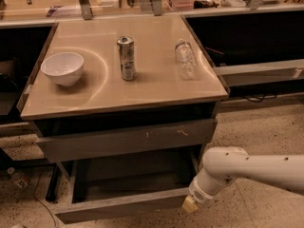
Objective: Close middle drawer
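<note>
Here is the middle drawer (pixel 118 208), low at the near side of the cabinet and pulled well out toward us. Its dark, bare inside is open to view and its plain grey front hangs over the speckled floor (pixel 266 127). Above it is the taller drawer front with white scuffs (pixel 128 139), which stands only slightly proud of the cabinet and isn't the target.

The white arm (pixel 256 167) comes in from the right and angles down. That puts the gripper (pixel 191 204) at the right end of the open drawer's front, touching it or just beside it. The contact itself I can't make out, and how far open the gripper is I can't tell either. Nothing appears to be held in it.

The placement makes sense to me. This front has no handle, so there is nothing to grasp, and a flat push on the face away from us looks like the way to send it home. Pushing at the right end alone could skew the drawer on its runners, so that's worth watching.

On the tan top (pixel 156 91), the white bowl (pixel 62 68) sits left, the can (pixel 126 58) stands upright in the middle, and the clear bottle (pixel 185 58) lies on its side to the right. All are well apart from the arm.
</note>
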`<act>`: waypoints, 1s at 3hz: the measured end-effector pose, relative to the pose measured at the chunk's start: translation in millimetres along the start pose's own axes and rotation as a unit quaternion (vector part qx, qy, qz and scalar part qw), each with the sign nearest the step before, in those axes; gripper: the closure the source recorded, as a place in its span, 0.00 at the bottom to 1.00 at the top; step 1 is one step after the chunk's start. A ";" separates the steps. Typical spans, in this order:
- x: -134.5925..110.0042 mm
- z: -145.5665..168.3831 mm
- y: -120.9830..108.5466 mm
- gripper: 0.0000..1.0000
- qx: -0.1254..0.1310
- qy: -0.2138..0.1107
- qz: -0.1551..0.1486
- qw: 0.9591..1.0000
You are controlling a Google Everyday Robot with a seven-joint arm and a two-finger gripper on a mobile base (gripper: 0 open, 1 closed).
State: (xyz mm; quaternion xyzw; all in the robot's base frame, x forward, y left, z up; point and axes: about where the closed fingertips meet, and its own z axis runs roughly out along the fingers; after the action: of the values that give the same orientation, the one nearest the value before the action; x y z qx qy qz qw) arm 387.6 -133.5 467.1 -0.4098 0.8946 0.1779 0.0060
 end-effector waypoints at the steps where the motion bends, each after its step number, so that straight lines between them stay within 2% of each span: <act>1: -3.3 20.7 -14.3 1.00 0.006 -0.015 0.029 0.999; 2: -2.9 34.8 -23.8 1.00 0.010 -0.021 0.052 0.998; 3: -7.7 34.8 -28.4 1.00 0.017 -0.027 0.057 0.998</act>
State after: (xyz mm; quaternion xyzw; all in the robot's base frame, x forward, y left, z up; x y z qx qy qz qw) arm 408.9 -133.6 426.9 -0.3527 0.9191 0.1735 0.0272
